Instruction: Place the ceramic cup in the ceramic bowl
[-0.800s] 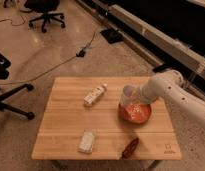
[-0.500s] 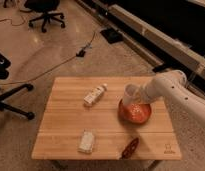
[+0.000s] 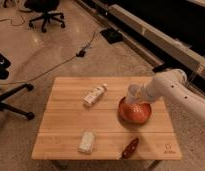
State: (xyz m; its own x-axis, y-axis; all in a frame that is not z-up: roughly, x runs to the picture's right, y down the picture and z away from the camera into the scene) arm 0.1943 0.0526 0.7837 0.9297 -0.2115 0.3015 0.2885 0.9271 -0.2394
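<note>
An orange-red ceramic bowl [image 3: 133, 112] sits on the right half of the wooden table [image 3: 66, 120]. A pale ceramic cup [image 3: 132, 93] is just above the bowl's far rim, at the end of my white arm, which reaches in from the right. My gripper [image 3: 138, 95] is at the cup, over the bowl. The cup hides most of the gripper.
A small white bottle [image 3: 94, 95] lies left of the bowl. A pale packet [image 3: 87, 141] lies near the front edge. A dark red snack bag [image 3: 129, 148] lies in front of the bowl. Office chairs [image 3: 45, 15] and cables stand on the floor behind.
The arm and cup have shifted slightly; the cup stays over the bowl's far rim.
</note>
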